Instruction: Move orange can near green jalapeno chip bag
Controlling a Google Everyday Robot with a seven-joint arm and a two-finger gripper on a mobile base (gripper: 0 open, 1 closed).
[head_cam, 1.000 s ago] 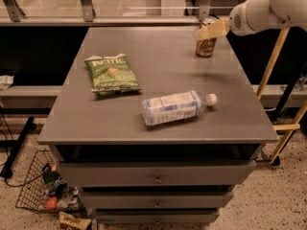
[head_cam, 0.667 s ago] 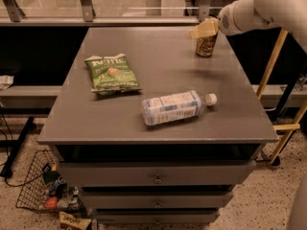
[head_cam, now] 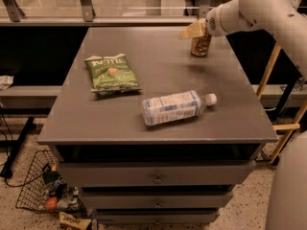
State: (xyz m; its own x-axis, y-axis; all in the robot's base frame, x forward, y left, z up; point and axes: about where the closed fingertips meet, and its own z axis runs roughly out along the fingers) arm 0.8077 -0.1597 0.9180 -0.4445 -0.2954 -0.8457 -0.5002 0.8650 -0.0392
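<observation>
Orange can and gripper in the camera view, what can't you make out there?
Camera view:
- orange can: top hidden by the gripper at the far right of the table; label too dark to read.
- arm: cut off by the top and right edges.
- green jalapeno chip bag: lettering too small to read.

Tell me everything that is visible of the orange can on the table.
The orange can is a small brownish-orange drink can, metal by its look. It stands upright on the grey table, near the far corner on the picture's right, with nothing else beside it. The pincer is at its top and hides the lid.
</observation>
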